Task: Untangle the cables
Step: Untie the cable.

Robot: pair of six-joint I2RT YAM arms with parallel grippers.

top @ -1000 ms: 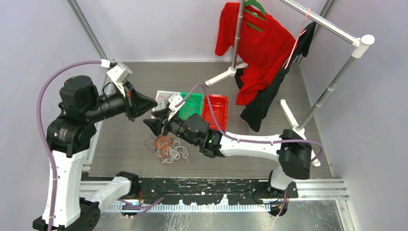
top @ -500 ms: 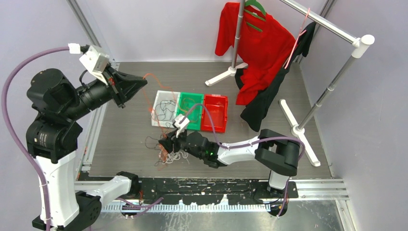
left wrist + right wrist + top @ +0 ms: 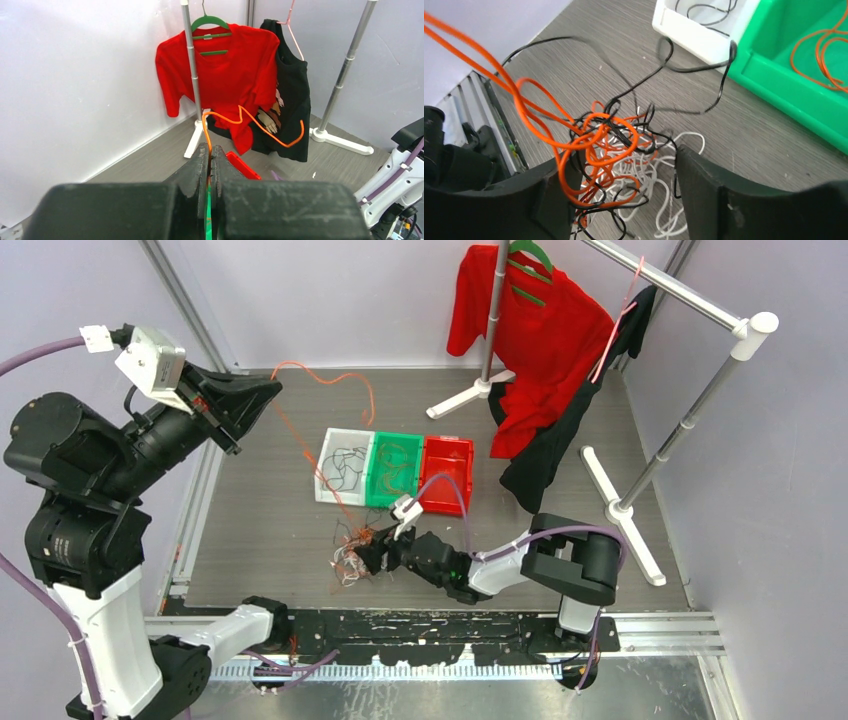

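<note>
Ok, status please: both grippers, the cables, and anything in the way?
Left gripper shut on orange cable, raised high. Right gripper open, astride the cable tangle on the table. Orange cable runs down into tangle, not yet free. No obstacle seen.

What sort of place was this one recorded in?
Probably a robot test cell, not a home: plain walls close around the table, with staged props: a garment rack with a red shirt, three sorting bins and the tangled cables.

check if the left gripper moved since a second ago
Yes. In the top view the left gripper has moved away from the white bin toward the far-left corner, drawing the orange cable out with it.
</note>
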